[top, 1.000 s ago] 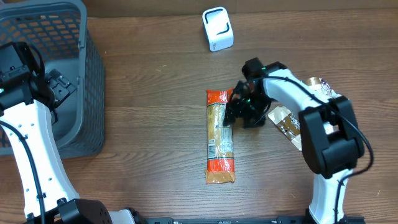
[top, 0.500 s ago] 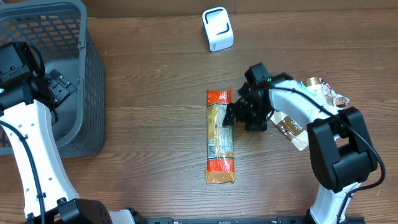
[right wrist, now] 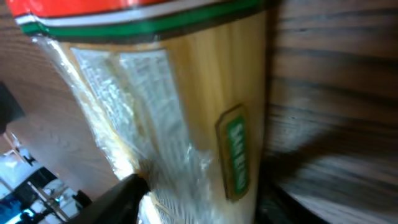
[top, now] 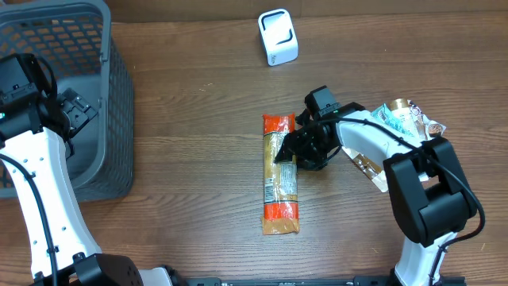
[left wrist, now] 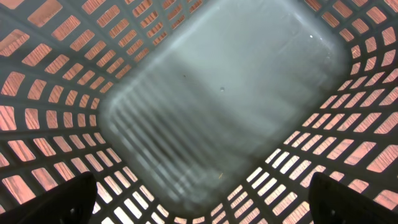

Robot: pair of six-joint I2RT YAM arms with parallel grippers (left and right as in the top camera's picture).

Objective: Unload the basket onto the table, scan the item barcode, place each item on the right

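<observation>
The spaghetti packet (top: 280,187) lies flat on the bench (top: 190,159), its long axis running towards and away from the robot and its orange ends at top and bottom. Bare wood surrounds the packet on its left side and below it, so there is open room there. The right end effector (top: 292,152) sits at the packet's right edge, near the upper end. In the right wrist view the packet fills the gap between the two fingers (right wrist: 124,194), one on each side. That view is blurred, so I cannot tell whether they press on the wrapper or only straddle it. Its printed label is too smeared to read.

Beyond the packet's upper end stands the white scanner (top: 278,36), well apart. To the packet's right, partly under the right arm, lie a brown pouch (top: 367,165) and a crumpled wrapper (top: 405,117).

Far to the packet's left, the left end effector (top: 78,111) hangs over the grey basket (top: 119,119), its fingers spread wide with nothing between them.
</observation>
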